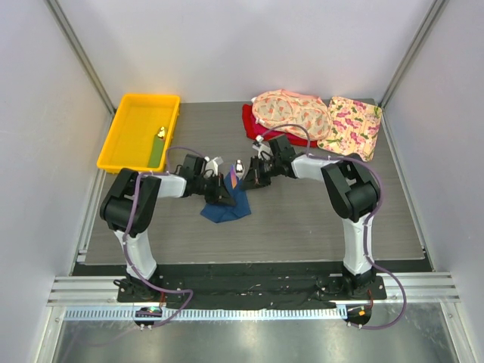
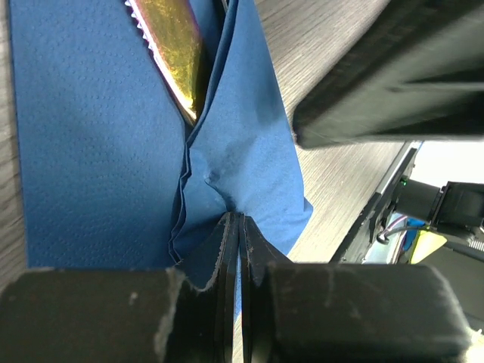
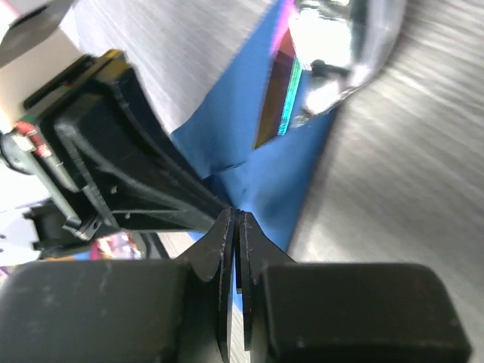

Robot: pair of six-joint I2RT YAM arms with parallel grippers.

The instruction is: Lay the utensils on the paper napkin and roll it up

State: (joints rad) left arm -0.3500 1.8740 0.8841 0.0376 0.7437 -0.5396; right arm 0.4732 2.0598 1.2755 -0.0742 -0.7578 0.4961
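The navy paper napkin [image 1: 227, 208] lies mid-table, partly folded over the utensils. In the left wrist view the napkin [image 2: 91, 151] wraps a gold serrated knife blade [image 2: 174, 45]. My left gripper [image 2: 238, 221] is shut, pinching a fold of the napkin edge. In the right wrist view a silver spoon head [image 3: 340, 38] and an iridescent handle [image 3: 276, 98] stick out of the napkin [image 3: 265, 181]. My right gripper [image 3: 236, 215] is shut on a napkin corner, right next to the left gripper's fingers [image 3: 128, 166]. Both grippers [image 1: 225, 189] [image 1: 247, 178] are close together over the napkin.
A yellow tray [image 1: 113, 140] at the back left holds a flat green strip [image 1: 156, 155] and a tiny yellow object [image 1: 161, 133]. A red cloth [image 1: 249, 121] and two pink floral cloths [image 1: 291, 113] [image 1: 352, 125] lie at the back right.
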